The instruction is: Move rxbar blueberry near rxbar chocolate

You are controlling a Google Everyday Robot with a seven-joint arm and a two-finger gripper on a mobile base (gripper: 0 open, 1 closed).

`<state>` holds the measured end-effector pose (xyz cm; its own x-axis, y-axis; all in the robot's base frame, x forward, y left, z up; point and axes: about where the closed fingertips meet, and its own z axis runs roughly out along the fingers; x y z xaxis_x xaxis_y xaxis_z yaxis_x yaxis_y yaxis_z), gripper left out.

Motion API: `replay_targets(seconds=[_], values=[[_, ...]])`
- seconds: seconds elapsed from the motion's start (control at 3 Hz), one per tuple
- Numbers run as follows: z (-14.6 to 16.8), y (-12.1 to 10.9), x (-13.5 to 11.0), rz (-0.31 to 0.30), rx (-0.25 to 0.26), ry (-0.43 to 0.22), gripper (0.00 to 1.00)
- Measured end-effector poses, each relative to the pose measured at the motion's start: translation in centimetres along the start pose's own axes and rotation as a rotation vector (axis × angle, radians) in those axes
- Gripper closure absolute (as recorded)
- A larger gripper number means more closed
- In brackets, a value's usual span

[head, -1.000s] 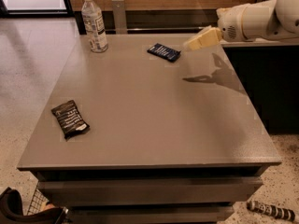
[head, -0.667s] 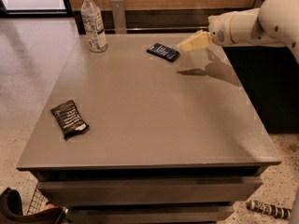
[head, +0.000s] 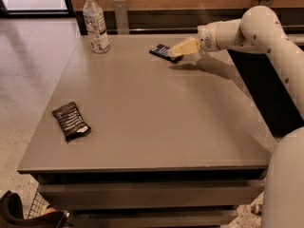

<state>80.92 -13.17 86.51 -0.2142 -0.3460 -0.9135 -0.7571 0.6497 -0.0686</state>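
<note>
The rxbar blueberry (head: 162, 51), a flat navy-blue bar, lies near the far edge of the grey table (head: 152, 113), right of centre. My gripper (head: 176, 50) comes in from the right on the white arm, its cream fingers pointing left and overlapping the bar's right end. The rxbar chocolate (head: 71, 121), a black bar with white text, lies near the table's front left, far from the gripper.
A clear water bottle (head: 95, 22) with a white cap stands at the far left corner of the table. A wooden wall and a dark ledge run behind the table. Pale floor lies to the left.
The gripper has moved left along the far side of the table and now reaches the blueberry bar's right end. Both bars lie where they were.
</note>
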Motion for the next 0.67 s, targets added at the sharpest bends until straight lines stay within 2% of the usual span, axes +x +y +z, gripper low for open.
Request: replay_targets(seconds=[0.33, 0.67], values=[[2.4, 0.9, 1.5, 0.019, -0.023, 0.009, 0.00], [3.5, 1.4, 2.3, 0.027, -0.036, 0.013, 0.00]])
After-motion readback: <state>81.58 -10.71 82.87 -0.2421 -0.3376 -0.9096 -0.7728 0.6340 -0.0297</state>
